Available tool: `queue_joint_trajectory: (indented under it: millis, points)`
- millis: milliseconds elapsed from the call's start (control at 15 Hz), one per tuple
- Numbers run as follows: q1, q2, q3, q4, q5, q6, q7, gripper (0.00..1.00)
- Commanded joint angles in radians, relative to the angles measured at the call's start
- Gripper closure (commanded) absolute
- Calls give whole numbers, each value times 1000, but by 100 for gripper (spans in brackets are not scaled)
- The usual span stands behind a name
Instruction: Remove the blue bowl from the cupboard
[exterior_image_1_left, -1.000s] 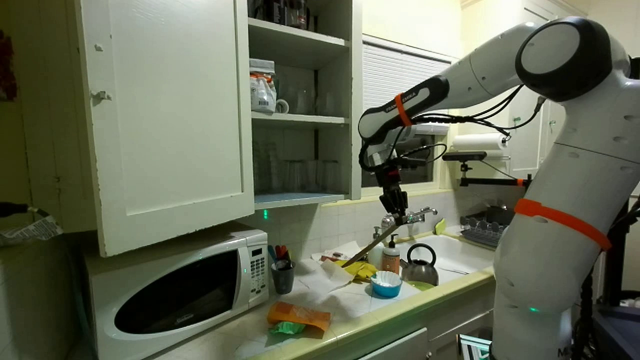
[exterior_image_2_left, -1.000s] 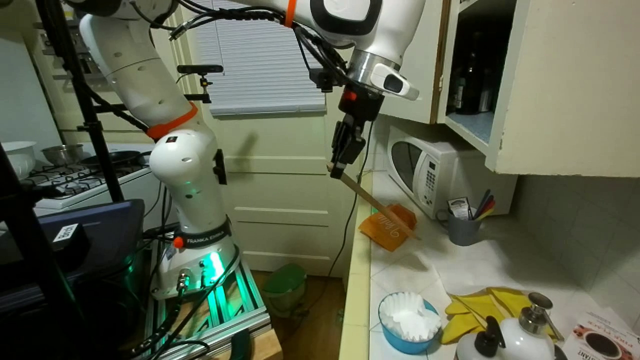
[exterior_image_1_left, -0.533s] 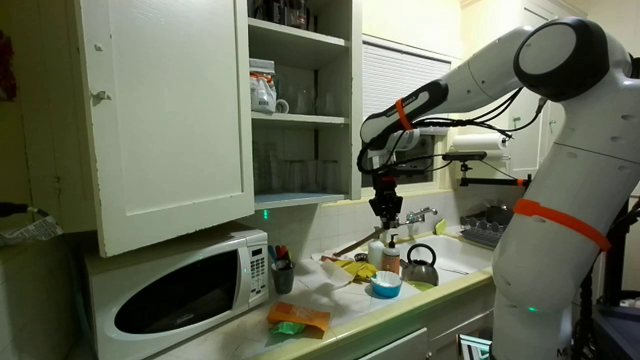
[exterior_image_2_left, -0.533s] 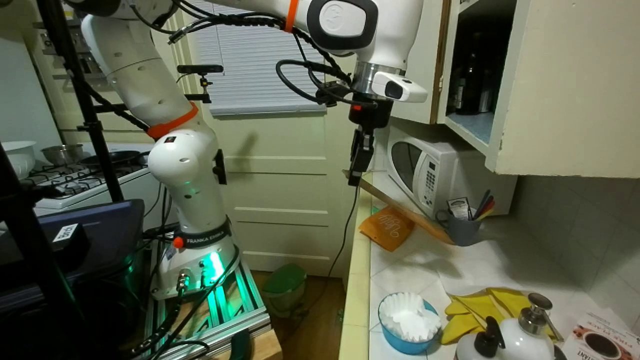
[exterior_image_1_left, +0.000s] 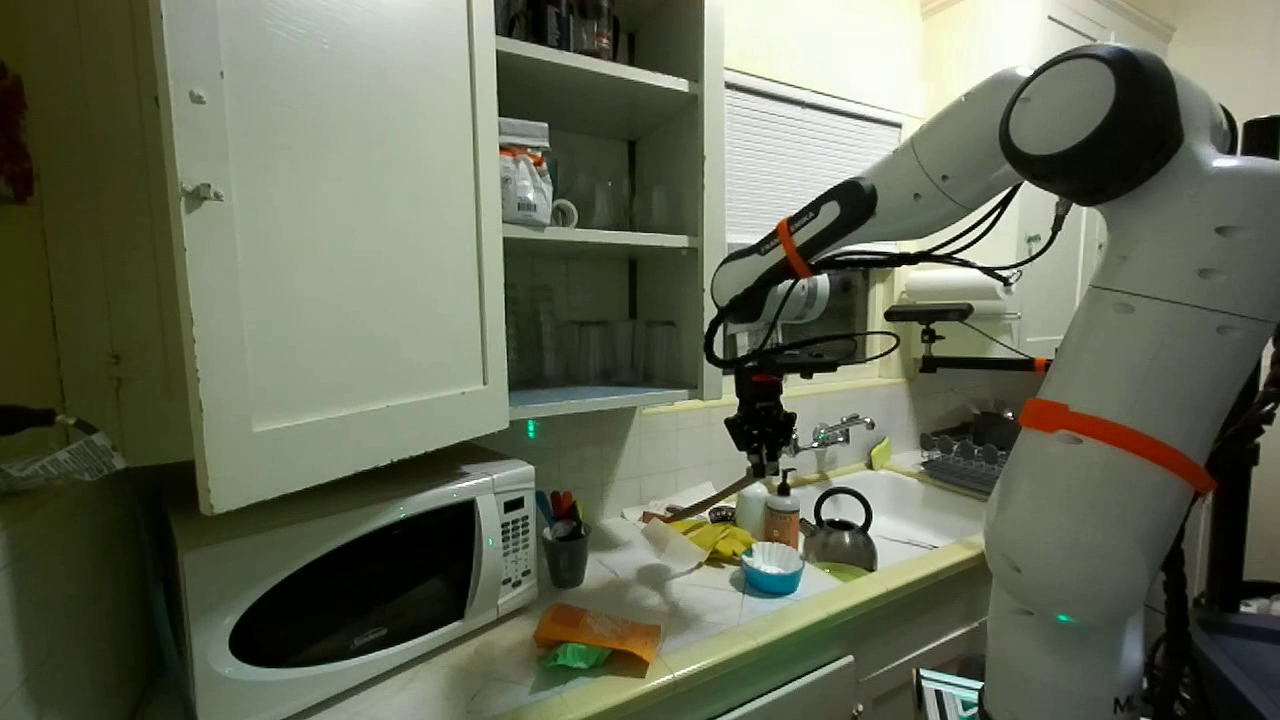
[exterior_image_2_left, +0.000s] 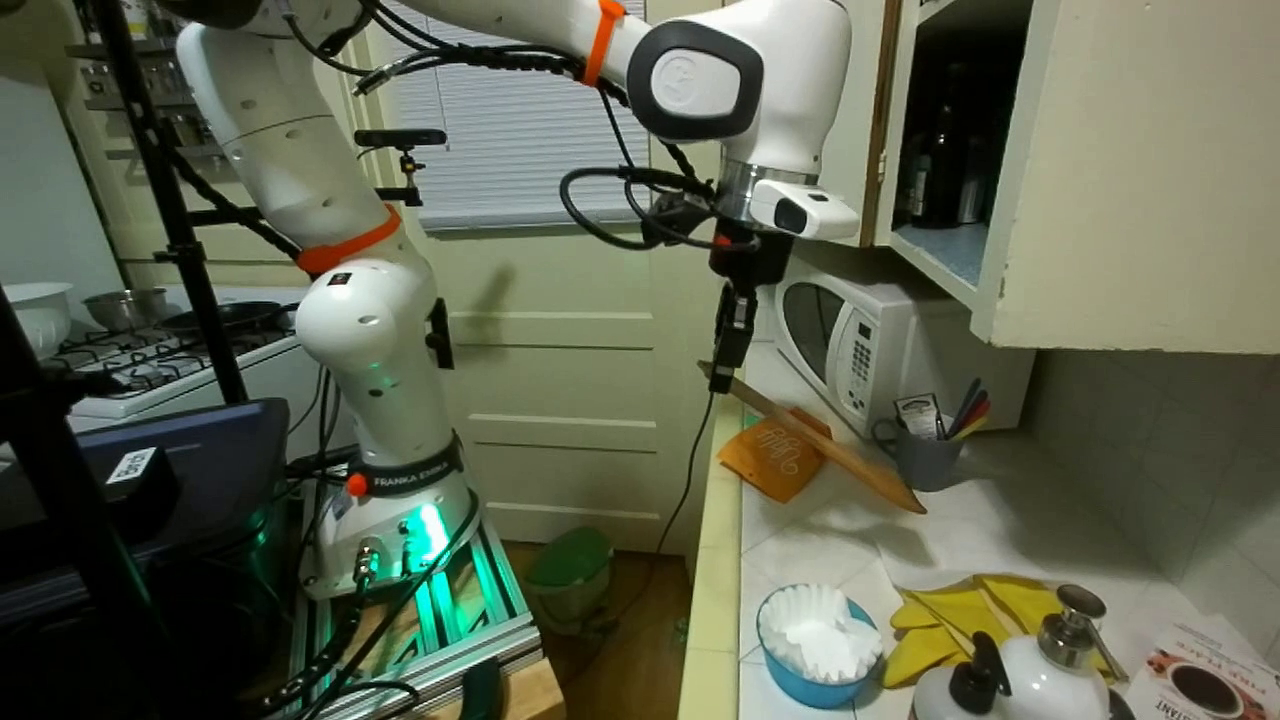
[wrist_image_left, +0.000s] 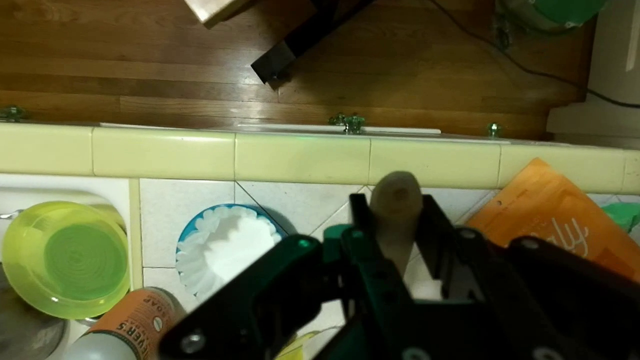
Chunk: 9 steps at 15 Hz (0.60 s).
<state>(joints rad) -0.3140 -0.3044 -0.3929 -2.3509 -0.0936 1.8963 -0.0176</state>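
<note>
The blue bowl (exterior_image_1_left: 773, 579) stands on the counter near its front edge, with white paper filters in it; it also shows in an exterior view (exterior_image_2_left: 812, 689) and in the wrist view (wrist_image_left: 187, 231). The white cupboard (exterior_image_1_left: 600, 402) is open, its panelled door (exterior_image_1_left: 345, 230) swung out; glasses and a bag stand on its shelves. My gripper (exterior_image_1_left: 763, 468) points down over the counter, above and apart from the bowl. In the wrist view its fingers (wrist_image_left: 394, 207) are closed around the handle end of a wooden spatula (exterior_image_2_left: 850, 460), which slants down toward the counter.
A white microwave (exterior_image_1_left: 365, 570) stands below the door. An orange packet (exterior_image_2_left: 775, 455), a grey mug (exterior_image_2_left: 925, 455) with utensils and yellow rubber gloves lie around. Soap bottles (exterior_image_1_left: 782, 518), a kettle (exterior_image_1_left: 842, 545) and a yellow-green bowl (wrist_image_left: 65, 260) are by the sink.
My gripper has moved down and turned from slanted to nearly upright. The spatula has come lower with it, its free end swinging toward the wall. The bowl and cupboard have not moved.
</note>
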Motion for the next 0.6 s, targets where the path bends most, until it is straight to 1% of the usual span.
queue_joint_trajectory:
  millis: [0, 267, 400, 467, 533]
  points:
    - [-15, 61, 37, -55, 12, 190, 103, 93]
    - [-9, 151, 91, -66, -33, 363, 244, 93]
    - [-6, 197, 111, -53, -60, 408, 298, 93]
    - [2, 220, 111, -43, -36, 411, 277, 93]
    - [0, 241, 116, -39, -51, 431, 297, 93]
